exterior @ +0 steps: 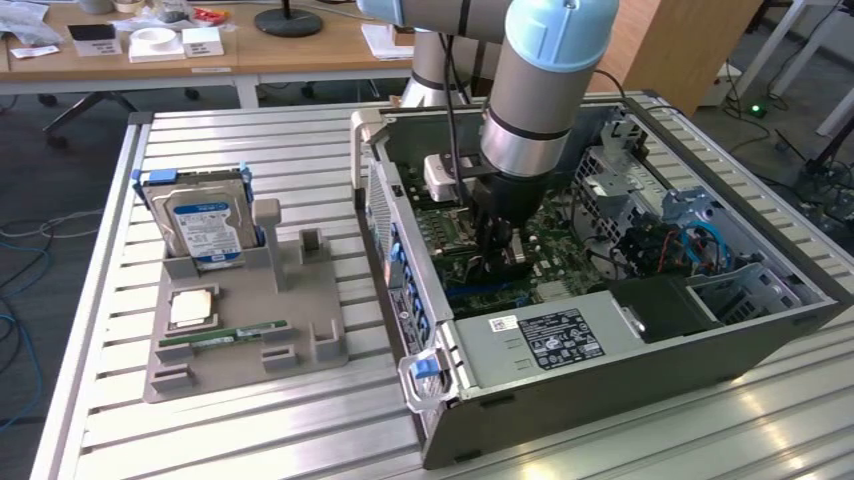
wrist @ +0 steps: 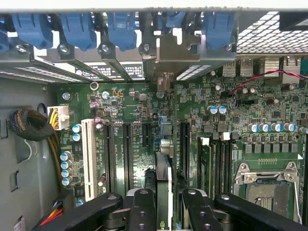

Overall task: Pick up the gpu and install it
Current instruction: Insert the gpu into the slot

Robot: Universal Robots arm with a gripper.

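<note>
The gpu [wrist: 163, 171] shows edge-on as a thin dark card standing upright over the black expansion slots of the green motherboard [wrist: 130, 103]. Its silver bracket [wrist: 164, 53] reaches the case's rear wall under the blue clips. My gripper [wrist: 168, 195] straddles the card's top edge, with a black finger [wrist: 142, 207] close against each side of it. In the exterior view my gripper [exterior: 501, 250] is down inside the open computer case [exterior: 441, 400], just above the board.
To the exterior view's left of the case, a grey stand [exterior: 287, 235] holds a blue-labelled hard drive [exterior: 200, 225], a square chip [exterior: 194, 308] and a green RAM stick [exterior: 220, 335]. Cables [wrist: 33, 125] and a CPU socket [wrist: 267, 185] flank the slots. Desks stand behind the table.
</note>
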